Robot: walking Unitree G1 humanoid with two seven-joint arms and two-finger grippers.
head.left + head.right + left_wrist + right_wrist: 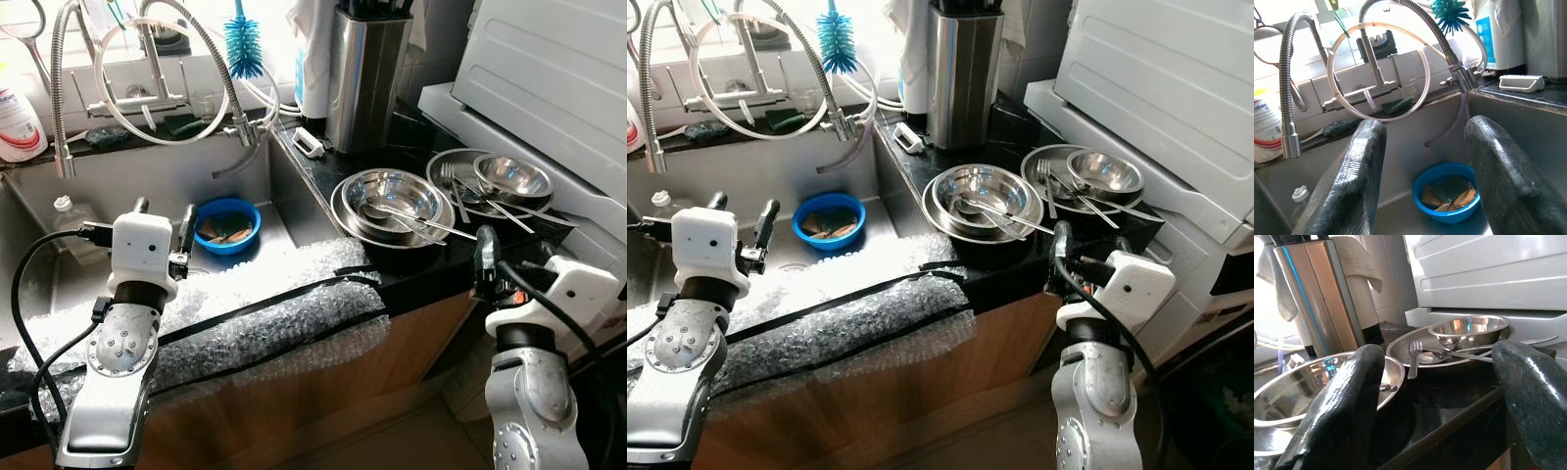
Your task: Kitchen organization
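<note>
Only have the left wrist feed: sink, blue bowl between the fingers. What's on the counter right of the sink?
Observer: A large steel bowl with a utensil resting in it. Beyond it, a steel plate carries a smaller steel bowl and forks.
Operator: Where's the right end effector?
Observer: The right end effector is open, low at the counter's front edge, facing those steel dishes.
Operator: Anything on the sink's front edge?
Observer: Bubble wrap is draped along it, crossed by black strips. The left end effector is open above the sink just behind it.
</note>
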